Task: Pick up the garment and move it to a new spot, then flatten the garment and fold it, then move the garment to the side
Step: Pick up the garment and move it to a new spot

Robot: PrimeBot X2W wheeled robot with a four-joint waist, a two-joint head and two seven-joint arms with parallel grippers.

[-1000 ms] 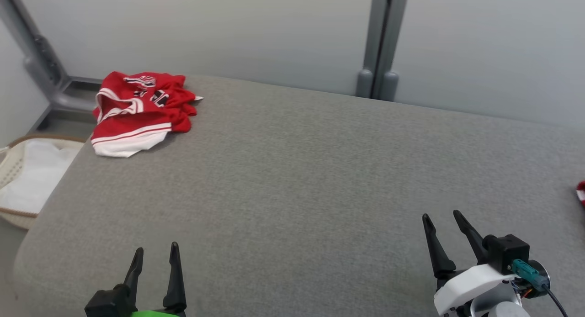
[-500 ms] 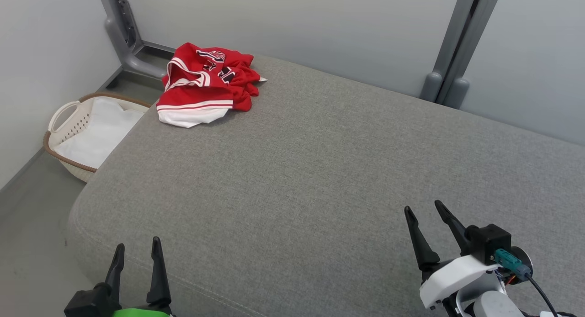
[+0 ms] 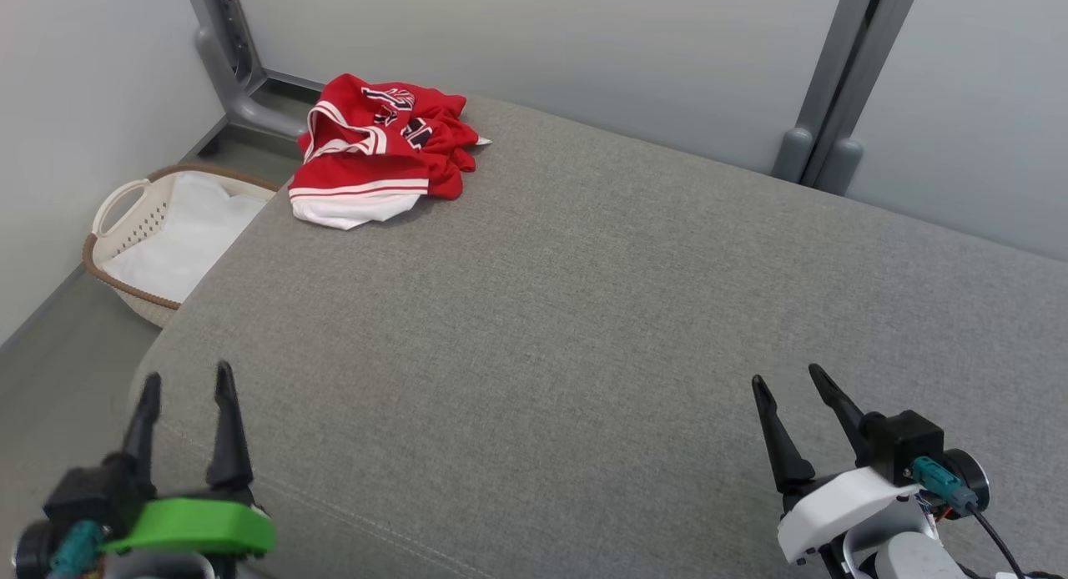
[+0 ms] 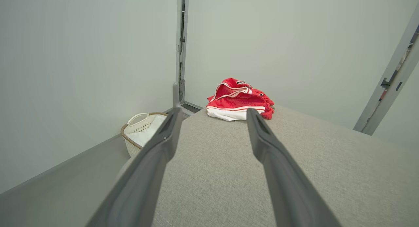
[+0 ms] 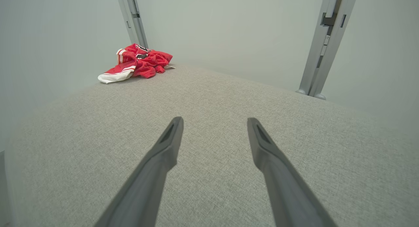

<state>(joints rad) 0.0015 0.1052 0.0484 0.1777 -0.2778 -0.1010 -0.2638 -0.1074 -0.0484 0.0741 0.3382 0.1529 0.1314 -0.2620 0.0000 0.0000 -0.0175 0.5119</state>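
The garment (image 3: 375, 149), a red jersey with black lettering, white sleeves and striped trim, lies crumpled at the far left corner of the grey padded surface (image 3: 584, 295). It also appears ahead in the left wrist view as a red heap (image 4: 239, 101) and far off at upper left in the right wrist view (image 5: 137, 61). My left gripper (image 3: 188, 379) stands open over the near left corner, far short of the garment. My right gripper (image 3: 788, 377) hovers open at the near right with nothing between its fingers.
A white laundry basket (image 3: 125, 220) with a brown rim and white cloth inside stands on the floor left of the surface. Grey metal posts (image 3: 834, 78) rise behind the far edge, one (image 3: 221, 53) near the garment. Pale walls close in behind and on the left.
The head camera has swung left, bringing the basket and floor into view. My left gripper has risen and shifted left in the picture. The garment has not moved.
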